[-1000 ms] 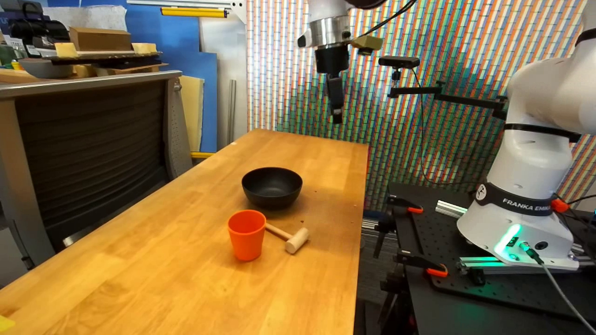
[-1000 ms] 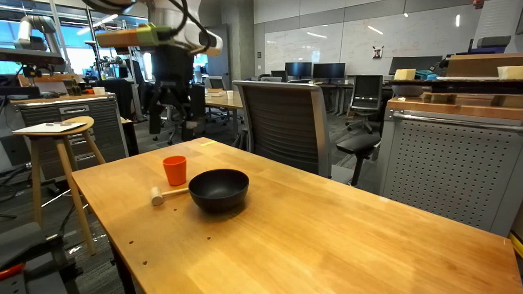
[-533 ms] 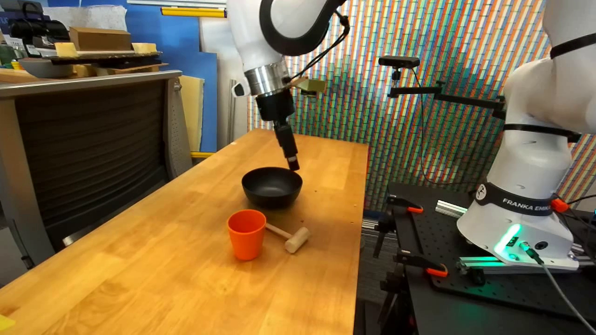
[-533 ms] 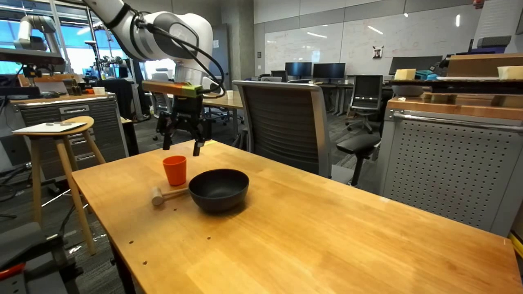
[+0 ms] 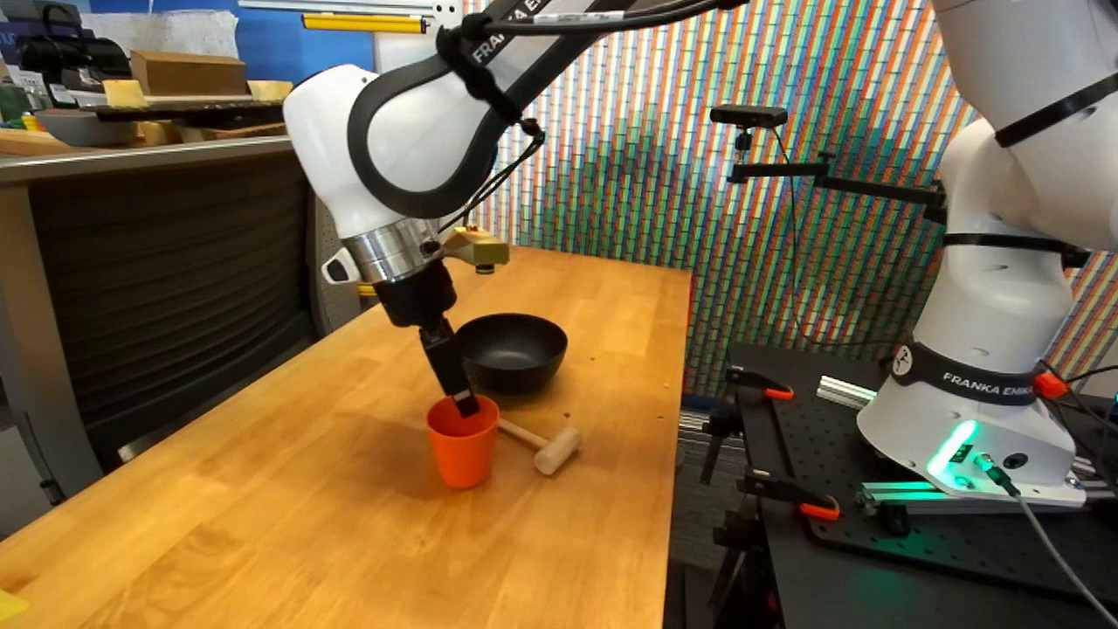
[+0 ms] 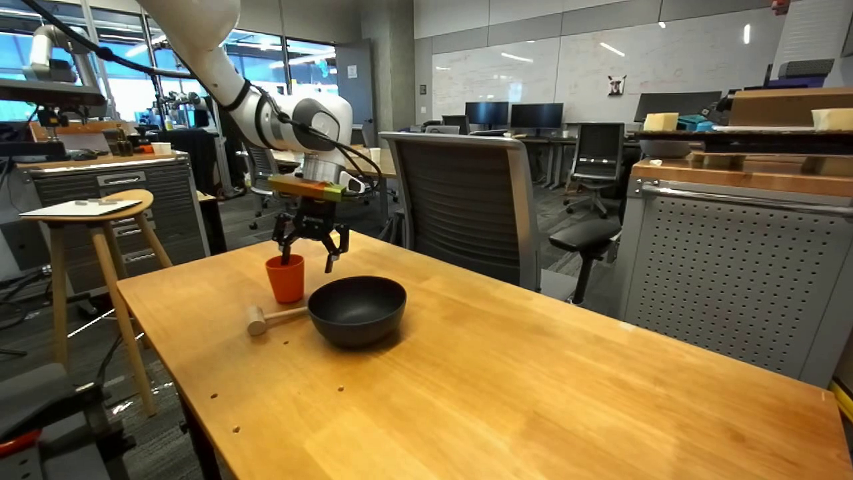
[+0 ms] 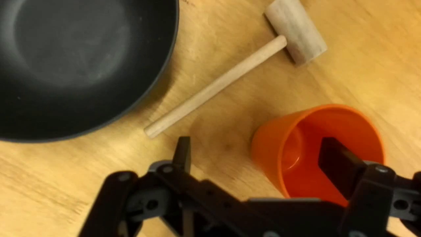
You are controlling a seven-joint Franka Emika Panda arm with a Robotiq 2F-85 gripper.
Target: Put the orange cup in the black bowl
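Poised with jaws spread wide at the mouth of the orange cup [image 6: 287,283], upright on the table [image 6: 533,373].
Seen in an exterior view with 1 finger [image 6: 286,255] of the gripper [image 6: 307,267] at or inside that mouth and 1 outside, near the black bowl [image 6: 356,313]; hard to judge how deep, or whether touching the cup. Shown edge-on under the arm [image 5: 428,140] in an exterior view, covering part of the bowl's rim and blending 2 fingers into 1 dark shape. In the wrist view, losing the bowl's top and left to the edges, and some of the cup's interior behind a finger. Accompanied by a wooden mallet [image 7: 235,72], with handle end hidden behind cup or bowl in both exterior views.
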